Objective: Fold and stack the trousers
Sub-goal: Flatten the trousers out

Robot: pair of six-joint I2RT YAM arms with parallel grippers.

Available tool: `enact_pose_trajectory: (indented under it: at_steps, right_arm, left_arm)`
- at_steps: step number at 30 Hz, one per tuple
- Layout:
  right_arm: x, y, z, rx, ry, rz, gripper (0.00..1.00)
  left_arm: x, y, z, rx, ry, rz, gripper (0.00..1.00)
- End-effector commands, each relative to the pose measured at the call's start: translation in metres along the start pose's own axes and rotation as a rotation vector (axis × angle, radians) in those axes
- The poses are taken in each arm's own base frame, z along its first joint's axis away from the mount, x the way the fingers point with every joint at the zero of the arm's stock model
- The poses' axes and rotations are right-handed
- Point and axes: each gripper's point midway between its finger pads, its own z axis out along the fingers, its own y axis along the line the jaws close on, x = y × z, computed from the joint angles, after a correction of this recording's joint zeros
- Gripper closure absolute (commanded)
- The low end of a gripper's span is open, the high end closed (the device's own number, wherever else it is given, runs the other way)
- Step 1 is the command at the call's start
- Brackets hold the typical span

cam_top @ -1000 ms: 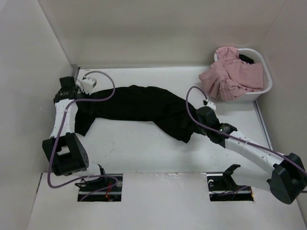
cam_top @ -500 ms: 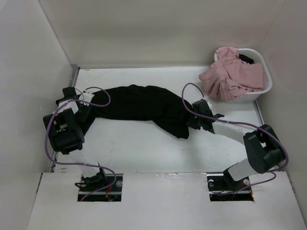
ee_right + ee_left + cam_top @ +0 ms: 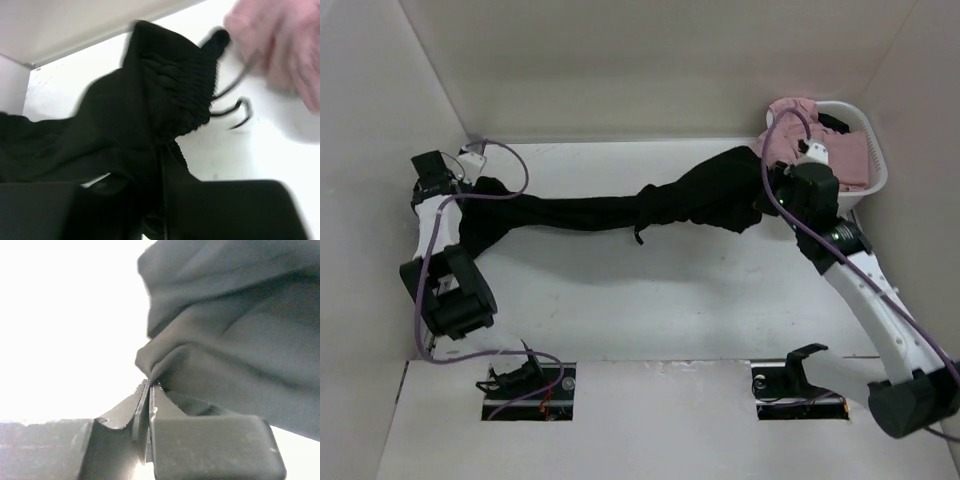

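Black trousers (image 3: pixel 610 212) hang clamped in left tool (image 3: pixel 149 386), right tool (image 3: pixel 163 152).

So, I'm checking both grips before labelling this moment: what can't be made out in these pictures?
Top view: left gripper fingers, hidden by its own wrist and the trousers.
Right wrist view: right gripper fingers, black against black cloth, blurred.
Left wrist view: everything behind the cloth washed out white.
Top view: basket contents, covered by the pink garment and the right arm.
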Motion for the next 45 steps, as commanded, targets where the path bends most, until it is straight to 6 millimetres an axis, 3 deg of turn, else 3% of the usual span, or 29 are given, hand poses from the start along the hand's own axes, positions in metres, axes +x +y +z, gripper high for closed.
enact_pose_trajectory:
  at_steps: [1, 4, 5, 6, 7, 10, 14, 18, 20, 25, 31, 35, 40, 43, 45]
  right_arm:
    - [0.077, -0.055, -0.034, 0.177, 0.207, 0.018, 0.78]
    - [0.119, -0.068, -0.065, 0.209, 0.272, 0.184, 0.33]
    - [0.124, -0.064, -0.072, 0.189, 0.274, 0.218, 0.23]
    - [0.125, -0.060, -0.079, 0.171, 0.272, 0.240, 0.05]
    - [0.123, -0.056, -0.083, 0.160, 0.263, 0.252, 0.00]
    - [0.105, -0.051, -0.085, 0.168, 0.225, 0.232, 0.00]
    - [0.104, -0.047, -0.052, 0.198, 0.256, 0.135, 0.00]
    - [0.134, -0.059, -0.002, 0.243, 0.322, 0.097, 0.00]
    - [0.148, -0.070, 0.004, 0.283, 0.349, 0.116, 0.00]
    - [0.181, -0.083, -0.033, 0.344, 0.322, 0.300, 0.00]
    - [0.233, -0.092, -0.076, 0.478, 0.394, 0.407, 0.00]
    - [0.245, -0.090, -0.098, 0.554, 0.360, 0.466, 0.00]
    - [0.264, -0.109, -0.113, 0.635, 0.353, 0.512, 0.02]
    - [0.277, -0.111, -0.109, 0.593, 0.368, 0.542, 0.20]
    - [0.280, -0.111, -0.101, 0.561, 0.365, 0.563, 0.25]
  left_arm:
    - [-0.002, 0.026, -0.060, -0.071, -0.061, 0.034, 1.00]
    - [0.033, -0.014, -0.066, 0.023, -0.031, 0.094, 0.91]
    - [0.045, -0.029, -0.066, 0.050, -0.016, 0.115, 0.87]
    - [0.056, -0.043, -0.066, 0.075, 0.000, 0.135, 0.82]
    - [0.067, -0.057, -0.065, 0.102, 0.017, 0.154, 0.76]
    - [0.094, -0.080, -0.063, 0.161, 0.079, 0.168, 0.57]
    - [0.126, -0.076, -0.062, 0.209, 0.157, 0.165, 0.38]
    - [0.151, -0.067, -0.048, 0.209, 0.234, 0.201, 0.35]
    - [0.160, -0.060, -0.041, 0.181, 0.275, 0.211, 0.35]
    - [0.174, -0.054, -0.029, 0.137, 0.303, 0.227, 0.35]
    - [0.167, -0.057, -0.019, 0.122, 0.288, 0.247, 0.34]
    - [0.163, -0.059, -0.014, 0.132, 0.294, 0.254, 0.41]
    - [0.151, -0.063, -0.011, 0.139, 0.281, 0.275, 0.80]
    - [0.126, -0.057, -0.015, 0.100, 0.240, 0.303, 0.90]
    - [0.110, -0.054, -0.018, 0.083, 0.209, 0.314, 0.91]
